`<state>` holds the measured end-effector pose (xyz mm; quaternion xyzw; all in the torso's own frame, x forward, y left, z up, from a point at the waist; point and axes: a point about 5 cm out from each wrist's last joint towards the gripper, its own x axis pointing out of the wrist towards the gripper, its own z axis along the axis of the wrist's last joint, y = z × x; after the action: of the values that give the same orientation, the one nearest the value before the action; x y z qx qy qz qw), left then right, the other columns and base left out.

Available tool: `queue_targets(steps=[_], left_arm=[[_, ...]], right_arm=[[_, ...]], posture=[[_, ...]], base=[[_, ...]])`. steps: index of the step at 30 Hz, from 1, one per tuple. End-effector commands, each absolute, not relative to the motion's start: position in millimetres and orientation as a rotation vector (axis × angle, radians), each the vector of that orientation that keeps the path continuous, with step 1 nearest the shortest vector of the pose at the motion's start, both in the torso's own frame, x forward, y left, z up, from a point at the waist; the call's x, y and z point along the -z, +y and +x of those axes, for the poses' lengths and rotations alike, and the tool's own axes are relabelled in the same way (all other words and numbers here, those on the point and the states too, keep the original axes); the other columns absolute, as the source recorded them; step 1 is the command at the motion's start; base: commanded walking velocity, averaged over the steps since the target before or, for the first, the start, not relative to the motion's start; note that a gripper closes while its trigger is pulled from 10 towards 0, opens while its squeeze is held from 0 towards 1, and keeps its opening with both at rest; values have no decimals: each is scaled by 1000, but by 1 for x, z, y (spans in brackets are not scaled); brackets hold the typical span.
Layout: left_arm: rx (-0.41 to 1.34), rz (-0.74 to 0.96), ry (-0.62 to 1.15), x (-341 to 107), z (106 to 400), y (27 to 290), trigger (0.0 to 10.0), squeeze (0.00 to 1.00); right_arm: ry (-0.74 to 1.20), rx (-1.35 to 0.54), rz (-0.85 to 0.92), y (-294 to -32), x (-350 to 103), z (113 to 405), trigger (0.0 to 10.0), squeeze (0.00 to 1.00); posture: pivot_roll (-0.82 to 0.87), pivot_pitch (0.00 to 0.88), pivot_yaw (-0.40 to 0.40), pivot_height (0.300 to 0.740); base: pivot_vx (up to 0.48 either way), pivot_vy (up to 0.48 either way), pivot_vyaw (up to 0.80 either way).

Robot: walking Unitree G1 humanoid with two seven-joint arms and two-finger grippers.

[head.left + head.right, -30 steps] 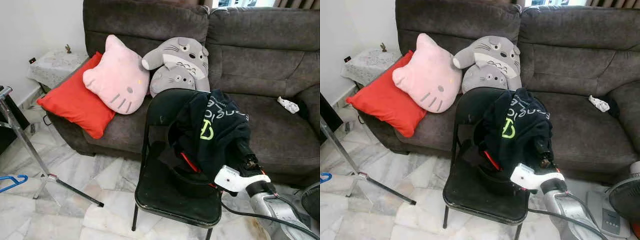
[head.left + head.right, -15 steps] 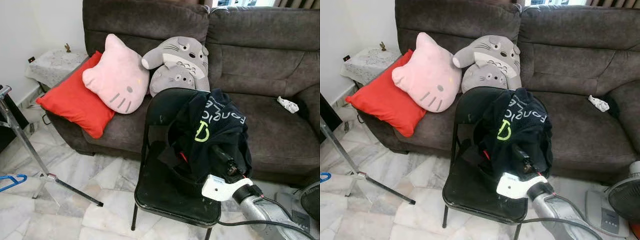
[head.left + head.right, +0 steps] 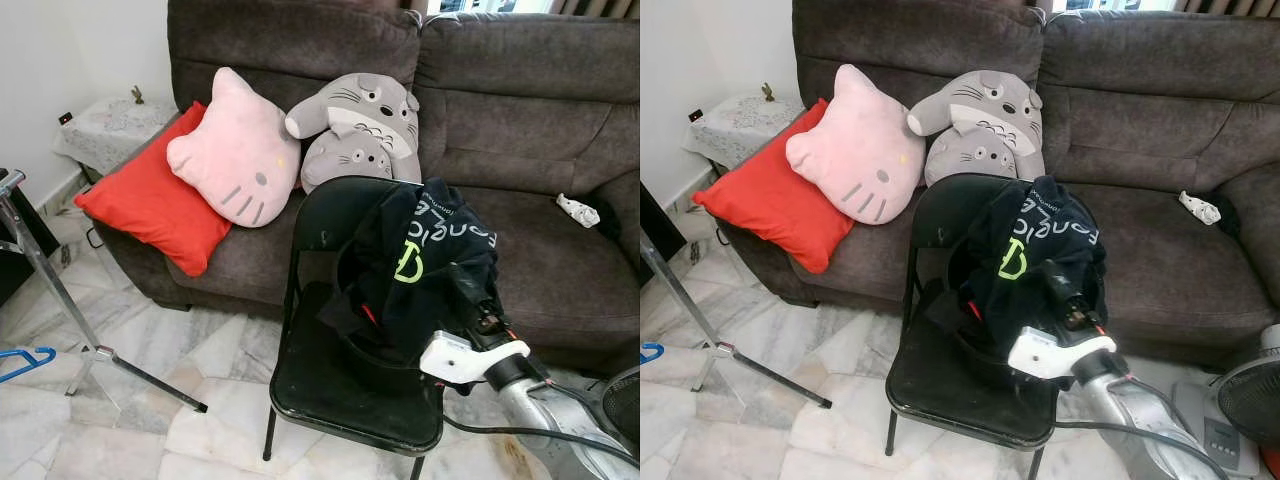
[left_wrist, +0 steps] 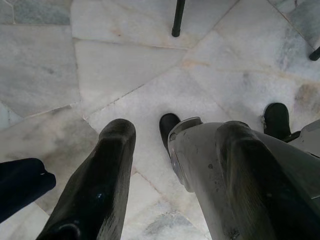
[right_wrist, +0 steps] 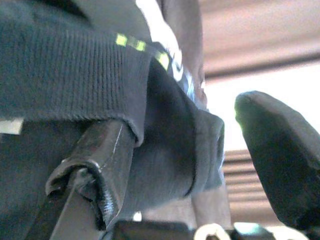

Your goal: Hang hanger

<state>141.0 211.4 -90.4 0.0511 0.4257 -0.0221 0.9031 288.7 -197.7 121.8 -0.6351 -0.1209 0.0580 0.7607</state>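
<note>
A black garment with green and white print hangs over the back of a black folding chair. A thin red strip, perhaps a hanger, peeks out from under the cloth. My right gripper reaches into the garment's lower right side. In the right wrist view its fingers stand apart, with the ribbed hem draped over one of them. A blue hanger is above the floor at far left. My left gripper hangs open over the marble floor.
A dark brown sofa stands behind the chair with a red cushion, a pink cat pillow and grey plush toys. A metal rack leg crosses the floor at left. A fan stands at lower right.
My right gripper swung left and lower into the garment half a second ago, then came back right and up. The cloth shifted slightly with it.
</note>
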Motion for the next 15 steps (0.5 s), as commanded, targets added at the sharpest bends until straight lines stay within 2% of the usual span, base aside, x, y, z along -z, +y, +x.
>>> queue_targets(steps=[1, 5, 10, 15], left_arm=[[59, 92, 928, 96, 129, 207, 10000, 0], [65, 91, 929, 96, 129, 206, 10000, 0], [66, 93, 928, 96, 130, 206, 10000, 0], [61, 93, 925, 96, 130, 206, 10000, 0]], right_arm=[[-169, -97, -1398, -209, -113, 283, 10000, 0], [-111, -88, -1395, -214, -104, 279, 10000, 0], [-201, -94, -1352, -204, -114, 283, 10000, 0], [-375, -102, -1348, -187, -134, 288, 10000, 0]], posture=[[-116, 103, -28, 740], [-123, 103, -26, 740], [-118, 99, -28, 740], [-117, 98, -27, 740]], base=[[0, 0, 0], [0, 0, 0], [0, 0, 0], [0, 0, 0]])
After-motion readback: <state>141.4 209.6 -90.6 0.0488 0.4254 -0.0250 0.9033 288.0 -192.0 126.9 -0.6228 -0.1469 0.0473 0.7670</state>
